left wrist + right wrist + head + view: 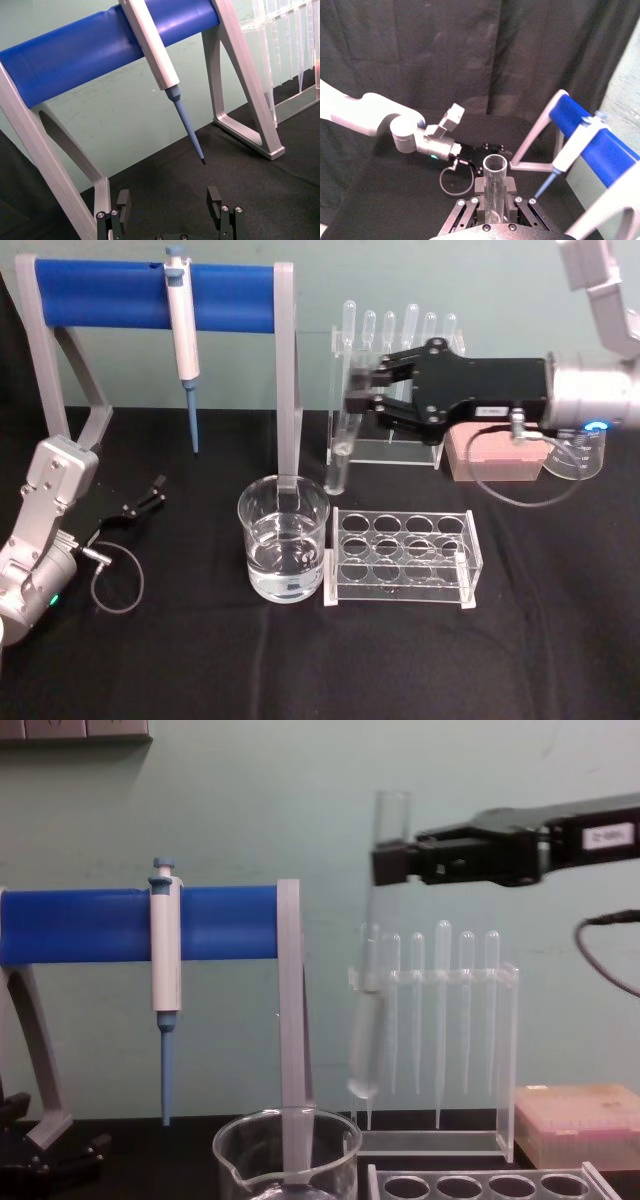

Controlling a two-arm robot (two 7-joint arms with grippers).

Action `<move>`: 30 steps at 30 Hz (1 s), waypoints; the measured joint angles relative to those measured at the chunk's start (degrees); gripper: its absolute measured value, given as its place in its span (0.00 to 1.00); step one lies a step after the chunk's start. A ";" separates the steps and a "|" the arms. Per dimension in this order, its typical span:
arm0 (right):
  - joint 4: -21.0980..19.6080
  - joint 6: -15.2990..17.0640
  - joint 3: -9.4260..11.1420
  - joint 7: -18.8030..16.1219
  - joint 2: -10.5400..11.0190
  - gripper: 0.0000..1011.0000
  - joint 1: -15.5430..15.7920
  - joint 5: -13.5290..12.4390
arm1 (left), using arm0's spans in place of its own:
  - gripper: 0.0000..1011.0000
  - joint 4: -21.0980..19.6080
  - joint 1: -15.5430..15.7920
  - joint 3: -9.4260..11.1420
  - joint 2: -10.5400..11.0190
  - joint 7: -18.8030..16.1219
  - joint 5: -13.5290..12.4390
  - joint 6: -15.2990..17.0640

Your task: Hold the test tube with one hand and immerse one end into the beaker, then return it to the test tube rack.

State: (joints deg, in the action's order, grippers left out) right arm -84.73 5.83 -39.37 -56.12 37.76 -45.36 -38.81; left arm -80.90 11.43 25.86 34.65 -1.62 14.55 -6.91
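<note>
The test tube (340,455) is a long clear glass tube hanging nearly upright, slightly tilted, open rim on top. My right gripper (352,388) is shut on its upper part, also seen from the side (385,863) and from above (495,192). The tube's round bottom (362,1085) hangs just above rim height, behind and to the right of the beaker (283,540), which holds clear liquid. My left gripper (150,495) hovers open and empty above the table at the far left, its fingers (215,197) spread.
A white-and-blue pipettor (183,335) hangs on a blue-barred stand (100,295). Behind the tube is a clear rack of plastic pipettes (410,330). A clear tube rack (403,558) sits right of the beaker. A pink box (495,455) is at the back right.
</note>
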 joint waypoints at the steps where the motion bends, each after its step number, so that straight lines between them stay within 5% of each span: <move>1: -0.08 0.11 -0.25 0.07 -0.27 0.23 -0.26 0.06 | 0.99 0.00 0.00 0.00 0.00 0.00 0.00 0.00; 14: 1.16 0.42 -4.44 0.84 -3.86 0.23 -3.08 2.02 | 0.99 0.00 0.00 0.00 0.00 0.00 0.00 0.00; 30: 7.03 -3.59 -7.17 0.78 -6.82 0.23 -1.14 4.49 | 0.99 0.00 0.00 0.00 0.00 0.00 0.00 0.00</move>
State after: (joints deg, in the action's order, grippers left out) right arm -77.70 2.24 -46.54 -55.33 30.94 -46.50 -34.33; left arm -80.90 11.43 25.86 34.64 -1.62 14.55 -6.91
